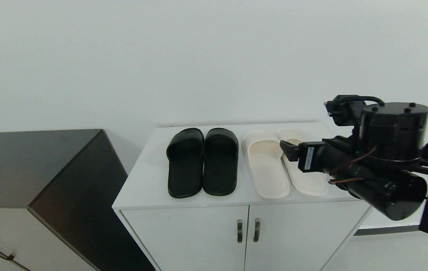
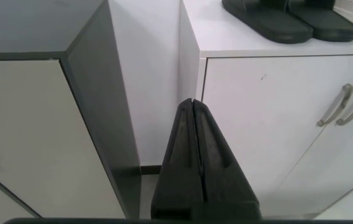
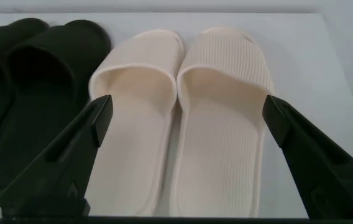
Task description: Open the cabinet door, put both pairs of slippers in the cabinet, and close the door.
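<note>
Right end effector (image 3: 187,107), jaws spread wide, hovers over white slippers (image 1: 266,165) atop cabinet (image 1: 142,184); left end effector (image 2: 193,109) pinched closed, low beside it. Doors (image 1: 191,241) closed; next move likely calls for pulling handle (image 1: 239,230).

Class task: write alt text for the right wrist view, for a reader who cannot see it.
An open pincer frames a pair of white slippers lying side by side on a white cabinet, with black slippers beside them.
</note>
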